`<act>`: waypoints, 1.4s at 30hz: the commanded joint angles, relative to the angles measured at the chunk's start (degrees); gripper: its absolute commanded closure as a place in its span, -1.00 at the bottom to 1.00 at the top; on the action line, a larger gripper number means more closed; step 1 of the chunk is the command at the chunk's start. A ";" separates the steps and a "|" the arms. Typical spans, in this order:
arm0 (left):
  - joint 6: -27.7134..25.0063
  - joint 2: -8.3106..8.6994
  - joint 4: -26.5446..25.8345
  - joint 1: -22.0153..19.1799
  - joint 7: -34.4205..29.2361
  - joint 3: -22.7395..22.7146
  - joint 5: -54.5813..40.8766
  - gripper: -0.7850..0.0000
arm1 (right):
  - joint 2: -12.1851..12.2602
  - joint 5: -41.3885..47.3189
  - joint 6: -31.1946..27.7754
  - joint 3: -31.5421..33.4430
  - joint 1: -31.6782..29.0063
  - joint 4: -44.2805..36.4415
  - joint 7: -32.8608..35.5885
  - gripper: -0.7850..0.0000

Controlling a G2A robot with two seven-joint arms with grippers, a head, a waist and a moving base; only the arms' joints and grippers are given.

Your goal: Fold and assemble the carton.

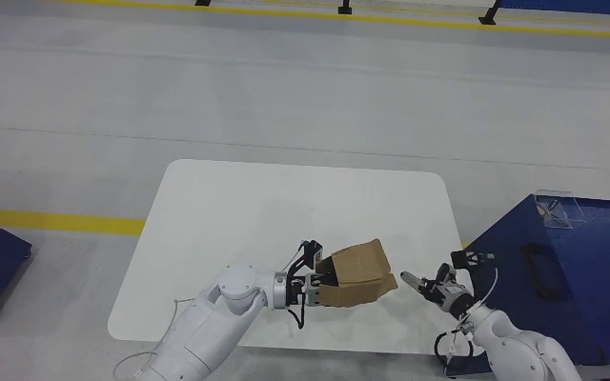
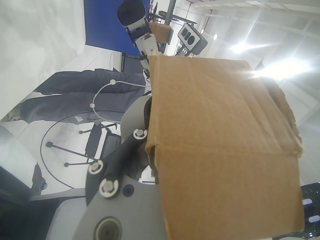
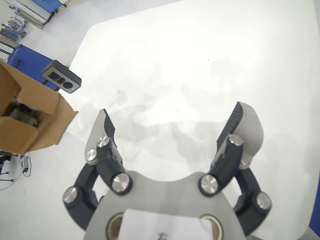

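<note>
1. In the lower middle of the top view, the left gripper (image 1: 313, 278) is clamped on the left end of the carton (image 1: 357, 274). In the left wrist view one of its fingers (image 2: 117, 156) lies against the carton's edge at lower left, and brown cardboard covers the right half of the frame.
2. The carton is brown, partly folded and tilted, and it is held up above the near part of the table (image 1: 248, 210). In the right wrist view it sits at the left edge of the frame, showing an open end with loose flaps and a dark part inside.
3. Just right of the carton in the top view, the right gripper (image 1: 412, 280) points at that end, close to it but apart from it. Its jaws are spread wide with nothing between them.
4. The white table with rounded corners spreads from the centre toward the lower part of the top view.
5. At the right edge of the frame stands a blue cabinet (image 1: 562, 257) with a small clear container (image 1: 558, 208) on its far corner.
6. A yellow floor line (image 1: 71, 223) runs in from the left edge, and another yellow stripe (image 1: 286, 13) crosses the top.
</note>
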 commanded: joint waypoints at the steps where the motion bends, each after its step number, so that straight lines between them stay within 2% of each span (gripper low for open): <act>1: -0.02 0.00 -0.01 0.01 0.01 -0.01 -0.01 1.00 | -0.07 0.19 -0.31 -1.54 0.75 1.26 0.74 -1.00; 9: 0.90 0.13 -1.53 1.02 1.16 -0.28 0.00 1.00 | -0.31 0.93 -2.32 -7.81 5.60 7.02 5.21 -1.00; 13: 1.71 0.23 -1.88 1.18 1.18 -0.41 0.29 1.00 | -0.34 6.76 -5.69 -9.25 7.54 9.24 8.88 -1.00; 17: 2.26 0.33 -2.03 1.26 1.43 -0.49 0.91 1.00 | -0.19 8.53 -7.19 -9.38 8.68 9.41 10.60 -1.00; 30: 4.27 0.23 -1.69 0.66 1.45 -0.09 1.18 1.00 | 0.89 20.49 -11.27 -2.53 6.89 6.46 15.07 -1.00; 42: 4.52 -0.15 -0.86 -0.03 1.63 0.95 1.50 1.00 | 1.33 23.19 -11.92 -0.30 5.24 4.37 13.29 -1.00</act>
